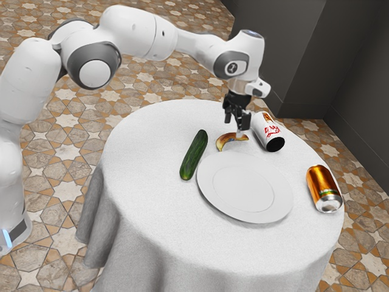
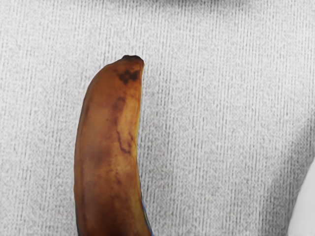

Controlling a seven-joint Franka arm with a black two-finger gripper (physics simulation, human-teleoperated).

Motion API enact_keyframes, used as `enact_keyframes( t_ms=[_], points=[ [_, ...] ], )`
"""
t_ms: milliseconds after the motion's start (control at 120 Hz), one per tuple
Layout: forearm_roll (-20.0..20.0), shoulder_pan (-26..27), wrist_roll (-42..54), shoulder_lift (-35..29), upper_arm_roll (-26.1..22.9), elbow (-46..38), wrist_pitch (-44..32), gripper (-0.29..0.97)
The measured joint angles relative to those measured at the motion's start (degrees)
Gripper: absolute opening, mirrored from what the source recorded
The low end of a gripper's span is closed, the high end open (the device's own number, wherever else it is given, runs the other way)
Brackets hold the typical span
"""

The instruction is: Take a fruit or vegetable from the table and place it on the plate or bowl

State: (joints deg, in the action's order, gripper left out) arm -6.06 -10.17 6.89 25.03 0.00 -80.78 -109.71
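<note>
A brown, overripe banana [image 1: 228, 141] lies on the white tablecloth just beyond the far rim of the white plate [image 1: 209, 185]. My gripper [image 1: 236, 126] hangs straight down over the banana's end nearest the white can. Its fingers stand apart, their tips just above or at the fruit; I see no grip on it. In the wrist view the banana [image 2: 110, 157] runs long and close under my hand, with a sliver of the plate [image 2: 306, 211] beside it. A green cucumber [image 1: 193, 154] lies toward the exterior view's left of the plate.
A white and red can [image 1: 268, 131] lies on its side right beside my gripper, toward the exterior view's right. An orange can [image 1: 323, 188] lies beyond the plate's right rim, near the round table's edge [image 1: 121, 182].
</note>
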Motion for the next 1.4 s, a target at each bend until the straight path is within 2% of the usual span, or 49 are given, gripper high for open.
enact_keyframes(
  t_ms=[1400],
  points=[
    [-0.67, -0.91, 2.42, 1.93, 0.00, -1.94, -0.14, 0.68]
  ],
)
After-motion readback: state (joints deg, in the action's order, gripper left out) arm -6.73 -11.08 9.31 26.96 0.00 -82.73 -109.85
